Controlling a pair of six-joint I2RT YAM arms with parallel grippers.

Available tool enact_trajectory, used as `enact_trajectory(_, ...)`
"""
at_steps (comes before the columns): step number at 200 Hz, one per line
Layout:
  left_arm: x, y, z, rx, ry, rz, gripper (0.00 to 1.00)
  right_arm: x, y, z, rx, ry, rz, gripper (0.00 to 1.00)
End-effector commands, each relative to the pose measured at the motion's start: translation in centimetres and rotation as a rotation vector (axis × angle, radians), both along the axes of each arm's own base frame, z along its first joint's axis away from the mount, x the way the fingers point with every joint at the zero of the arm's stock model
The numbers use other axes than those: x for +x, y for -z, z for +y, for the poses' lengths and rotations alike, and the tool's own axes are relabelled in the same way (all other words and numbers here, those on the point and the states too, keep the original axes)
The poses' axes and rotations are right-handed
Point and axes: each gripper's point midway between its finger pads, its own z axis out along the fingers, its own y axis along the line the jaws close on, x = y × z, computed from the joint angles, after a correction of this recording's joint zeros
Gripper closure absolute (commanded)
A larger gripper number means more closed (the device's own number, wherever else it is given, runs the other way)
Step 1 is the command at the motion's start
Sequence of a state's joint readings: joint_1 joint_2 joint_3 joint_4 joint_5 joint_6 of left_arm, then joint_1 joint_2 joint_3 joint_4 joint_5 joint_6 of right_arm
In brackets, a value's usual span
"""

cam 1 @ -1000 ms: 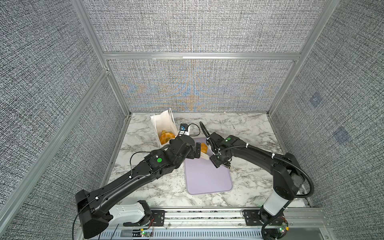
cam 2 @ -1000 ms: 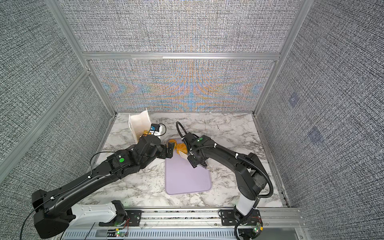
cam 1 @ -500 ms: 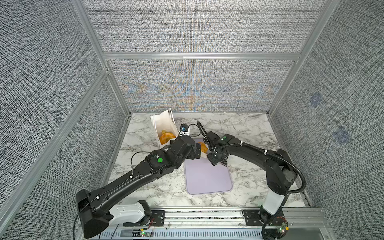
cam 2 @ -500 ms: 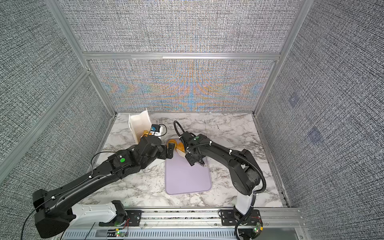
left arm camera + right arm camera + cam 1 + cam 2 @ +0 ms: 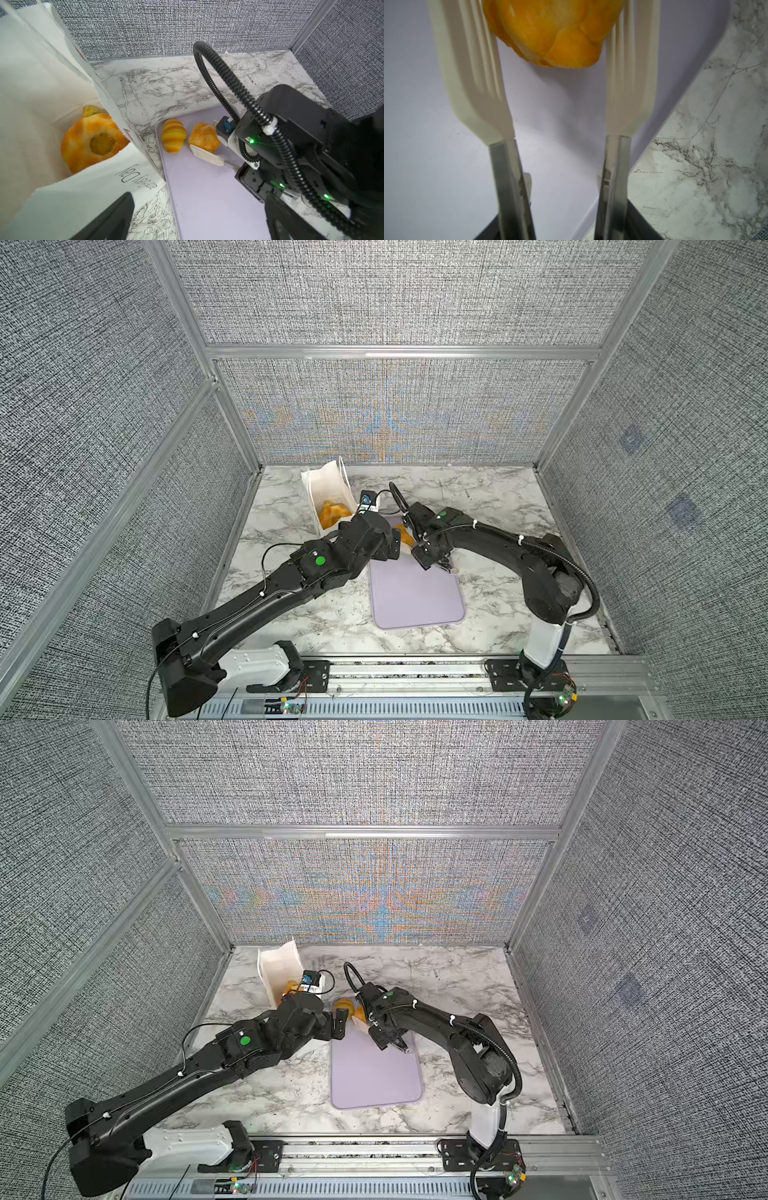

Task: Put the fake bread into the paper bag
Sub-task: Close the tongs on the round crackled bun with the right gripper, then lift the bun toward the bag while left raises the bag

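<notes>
The white bag (image 5: 328, 485) stands open at the back left of the desk (image 5: 478, 497). In both top views you can see orange inside it. The left wrist view shows a doughnut (image 5: 93, 143) down in the bag (image 5: 41, 83). A bit of another piece (image 5: 91, 110) peeks out behind the doughnut.

A lilac tray (image 5: 415, 593) lies flat in the middle of the desk, just beside the bag. Two pieces are at the tray's far end, close to the bag. One is a striped croissant (image 5: 173, 135). It lies alone, and nothing touches it. Right next to it is a lumpy bread (image 5: 203, 137).

The right gripper (image 5: 428, 551) is closed on white tongs (image 5: 205, 154). In the right wrist view the two white tong blades (image 5: 471, 72) press on both sides of the bread (image 5: 550, 31). I cannot tell if the bread is lifted or rests on the tray (image 5: 436, 145).

The left gripper (image 5: 392, 547) is wide open and holds nothing. It is near the bag's front corner and the tray's far end. In the left wrist view its two black fingers (image 5: 112, 218) stand far apart.
</notes>
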State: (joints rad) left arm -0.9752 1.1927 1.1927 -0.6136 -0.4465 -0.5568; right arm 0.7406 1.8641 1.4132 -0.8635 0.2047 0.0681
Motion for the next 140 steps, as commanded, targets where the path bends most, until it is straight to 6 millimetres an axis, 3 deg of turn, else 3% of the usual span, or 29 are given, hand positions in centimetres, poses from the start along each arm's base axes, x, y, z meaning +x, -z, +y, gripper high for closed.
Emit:
enact_trajectory(1, 0.0, -0.4, 0.3, -0.007, -0.011, -0.011, 0.01, -0.2, -0.2, -0.3, -0.01, -0.012, 0.002, 0.47)
enact_trajectory(36, 0.0, -0.6, 0.7, -0.003, -0.019, -0.019, 0.01, -0.8, -0.5, -0.7, -0.007, -0.02, 0.002, 0.55)
enact_trajectory(140, -0.1, -1.9, 1.4, -0.01, -0.029, -0.053, 0.01, -0.6, -2.9, -1.6, 0.06, 0.019, -0.038, 0.56)
